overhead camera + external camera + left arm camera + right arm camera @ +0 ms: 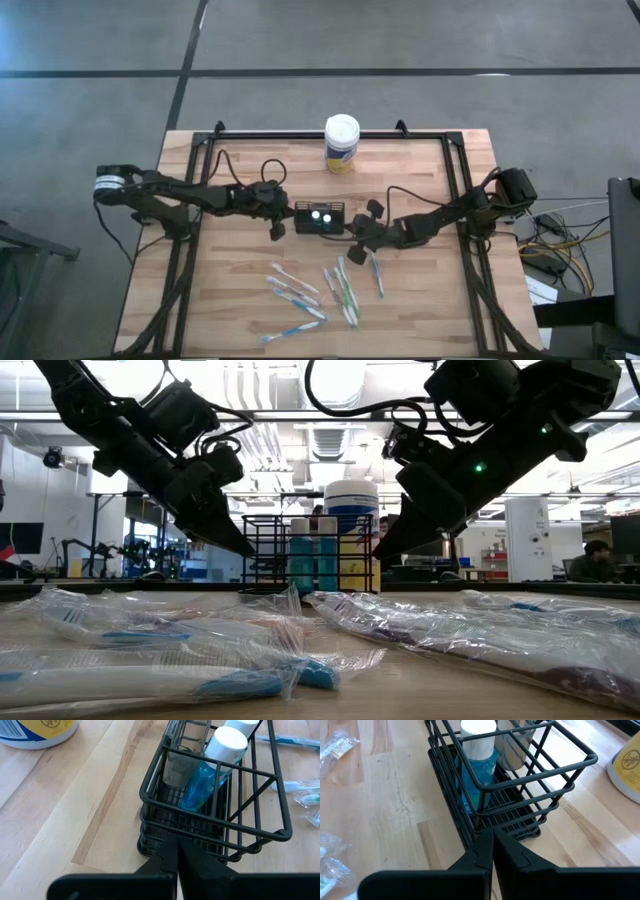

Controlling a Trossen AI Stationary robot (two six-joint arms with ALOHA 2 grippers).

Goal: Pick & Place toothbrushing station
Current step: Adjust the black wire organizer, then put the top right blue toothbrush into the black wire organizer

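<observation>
The toothbrushing station (319,217) is a black wire caddy standing at the table's middle. It holds a blue bottle with a white cap (207,775) and a second white-capped bottle. My left gripper (290,216) is shut at the caddy's left end and slants down. My right gripper (347,228) is shut at its right end, also slanting down. In the low view the caddy (300,555) sits between the two fingertips, its base at table level. My left gripper has its shut fingertips (172,851) against the low wires of the caddy's left end wall (165,837), slanting down from the table's left. Whether a wire lies between them, I cannot tell. My right gripper has its shut fingertips (487,842) against the low wires of the right end wall (485,822), slanting down from the right. Whether it pinches a wire, I cannot tell.
A round canister with a white lid and yellow label (342,143) stands at the far edge behind the caddy. Several toothbrushes in clear wrappers (310,295) lie scattered on the near half of the table. Black frame rails (190,240) run along the left and right sides.
</observation>
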